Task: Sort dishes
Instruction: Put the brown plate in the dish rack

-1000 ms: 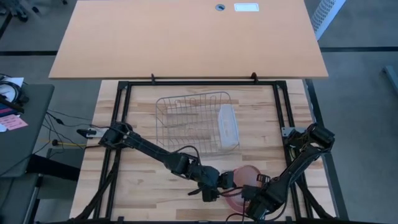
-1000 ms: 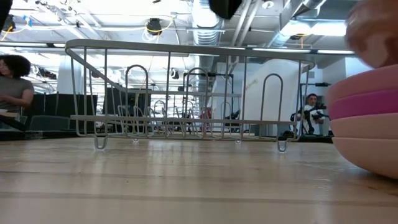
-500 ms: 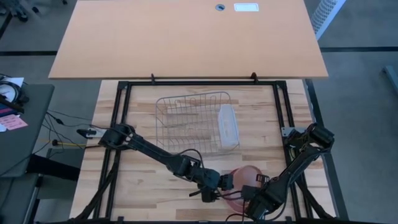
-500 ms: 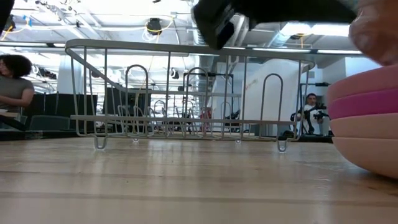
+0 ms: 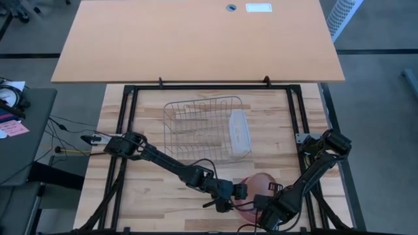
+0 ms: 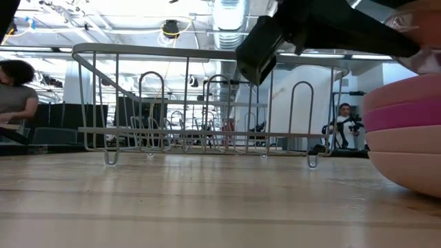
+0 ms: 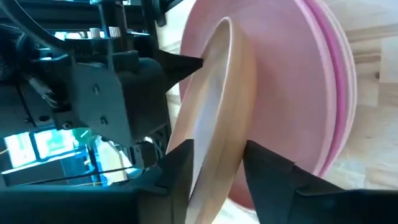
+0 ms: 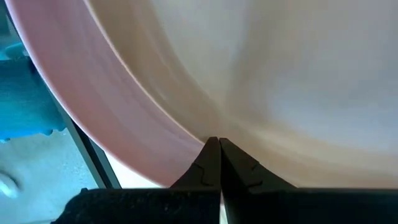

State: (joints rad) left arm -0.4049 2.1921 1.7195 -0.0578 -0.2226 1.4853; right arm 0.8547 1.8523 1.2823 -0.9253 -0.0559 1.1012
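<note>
The wooden table (image 5: 150, 196) is bare along its near-left part, and the wire rack (image 5: 199, 129) with a translucent tub (image 5: 239, 132) at its right side stands just beyond my left arm, toward the far edge. The stack of plates (image 6: 406, 141) sits at the table's near-right edge, and one tilted top plate (image 7: 217, 118) is raised off it. My left gripper (image 7: 214, 165) straddles that plate's rim with jaws spread on both faces, while my right gripper (image 8: 214, 163), jaws pressed together, pinches the opposite rim.
</note>
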